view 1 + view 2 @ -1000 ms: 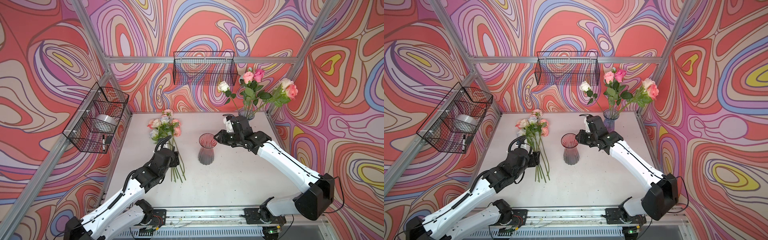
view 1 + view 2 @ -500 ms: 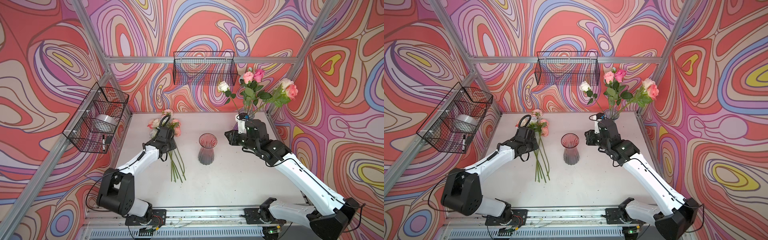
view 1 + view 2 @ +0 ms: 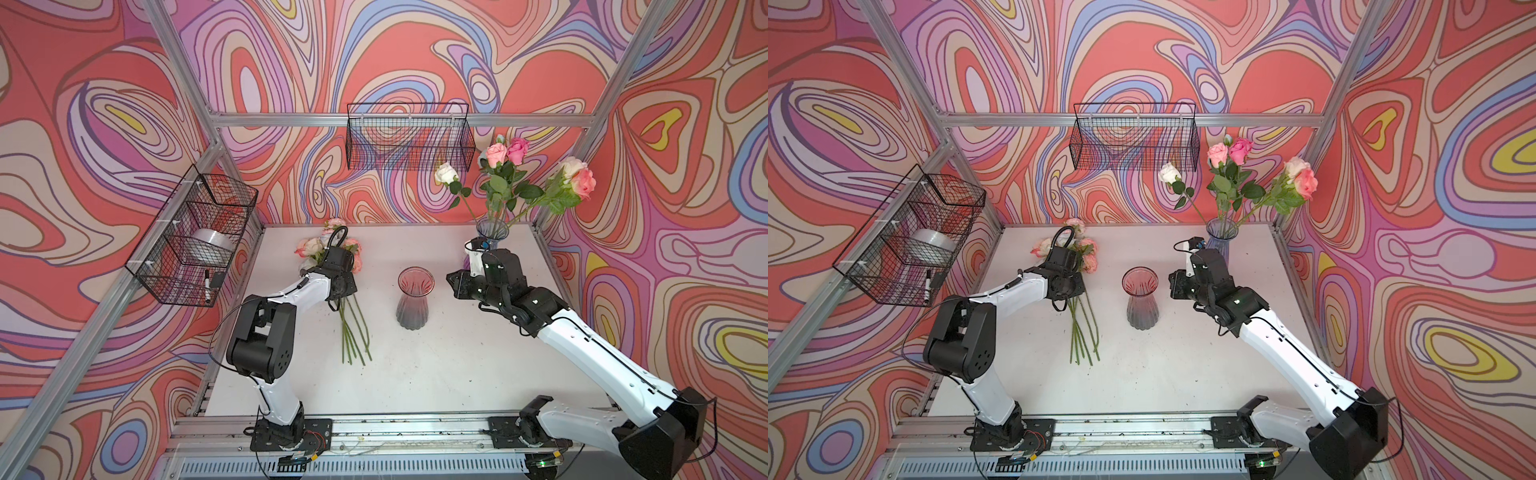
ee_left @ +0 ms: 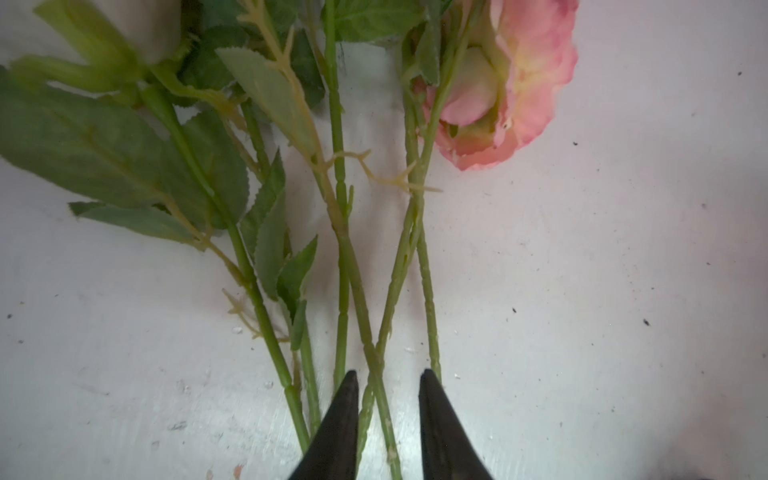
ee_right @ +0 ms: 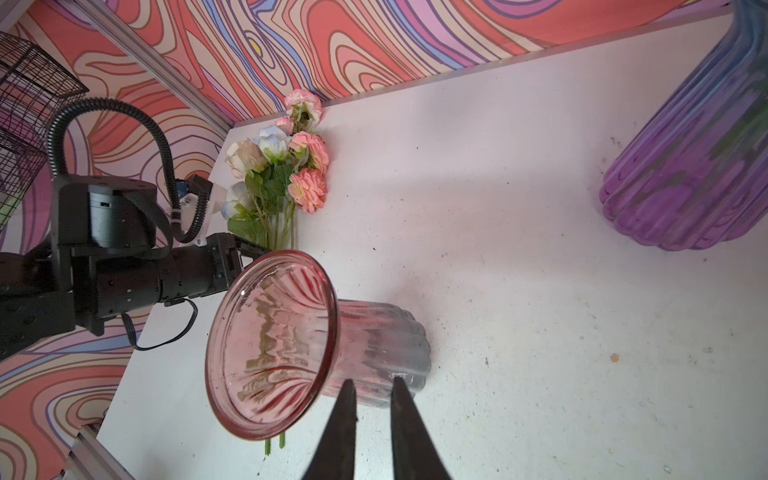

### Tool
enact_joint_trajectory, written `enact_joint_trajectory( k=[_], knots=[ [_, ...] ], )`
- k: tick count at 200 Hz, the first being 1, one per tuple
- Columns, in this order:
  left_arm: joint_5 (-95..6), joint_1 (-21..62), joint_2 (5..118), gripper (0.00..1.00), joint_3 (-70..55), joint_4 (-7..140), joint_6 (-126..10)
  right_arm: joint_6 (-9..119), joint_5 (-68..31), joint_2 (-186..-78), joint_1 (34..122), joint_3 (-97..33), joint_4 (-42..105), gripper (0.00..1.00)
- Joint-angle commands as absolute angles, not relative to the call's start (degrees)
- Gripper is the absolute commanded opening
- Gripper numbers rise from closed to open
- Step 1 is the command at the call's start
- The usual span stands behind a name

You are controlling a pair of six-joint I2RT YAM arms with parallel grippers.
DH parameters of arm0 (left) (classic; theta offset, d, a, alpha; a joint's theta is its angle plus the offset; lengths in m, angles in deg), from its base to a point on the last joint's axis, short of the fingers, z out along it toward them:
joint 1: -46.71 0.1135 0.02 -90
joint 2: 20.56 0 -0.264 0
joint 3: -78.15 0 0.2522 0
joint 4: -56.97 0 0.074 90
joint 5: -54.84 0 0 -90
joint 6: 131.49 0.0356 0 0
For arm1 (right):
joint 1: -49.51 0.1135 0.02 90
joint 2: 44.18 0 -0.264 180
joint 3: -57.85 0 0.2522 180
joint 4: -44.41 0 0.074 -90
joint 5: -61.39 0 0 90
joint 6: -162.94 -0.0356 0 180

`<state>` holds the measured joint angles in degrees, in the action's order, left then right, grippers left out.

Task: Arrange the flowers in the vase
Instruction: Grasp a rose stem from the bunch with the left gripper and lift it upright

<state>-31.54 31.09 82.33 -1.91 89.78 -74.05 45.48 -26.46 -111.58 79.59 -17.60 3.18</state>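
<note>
Flowers (image 3: 311,247) lie bunched on the white table (image 3: 436,374) left of centre in both top views, heads toward the top, cut ends toward the bottom; the left arm (image 3: 299,291) reaches over their middle. A pink vase (image 3: 413,303) stands upright at centre, the right arm (image 3: 582,336) ending just to its right. More roses (image 3: 505,183) stand in a blue vase (image 3: 492,235) at upper right.

In the left wrist view, green stems (image 4: 341,257) run down the frame from a pink bloom (image 4: 528,83) at upper right. The left gripper (image 4: 388,386), bottom centre, is slightly spread astride two crossed stems, a gap showing beside one finger.

In the right wrist view, the right gripper (image 5: 372,386), bottom centre, shows a narrow gap with nothing in it, tips near the pink vase's ribbed side. The bunch lies upper left, the blue vase at the right edge.
</note>
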Motion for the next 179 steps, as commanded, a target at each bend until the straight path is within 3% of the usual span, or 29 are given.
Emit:
enact_joint_trajectory(
  k=[1, 56, 97, 179],
  knots=[
    [-30.07, 31.87, 84.95, 0.23, -4.06, 89.89, -73.16, 45.87, -26.33, -111.67, 79.85, -16.66, 4.72, 0.16],
    [-31.26, 33.83, 86.92, 0.17, -4.39, 88.4, -72.16, 45.61, -26.74, -111.3, 79.74, -16.38, 4.57, 0.16],
    [-32.37, 33.97, 85.27, 0.0, -3.43, 87.59, -72.41, 45.34, -26.59, -110.82, 79.78, -16.44, 4.46, 0.16],
    [-38.88, 33.97, 66.69, 0.0, 1.94, 88.74, -76.15, 44.94, -26.06, -109.68, 79.74, -16.95, 4.93, 0.15]
  ],
)
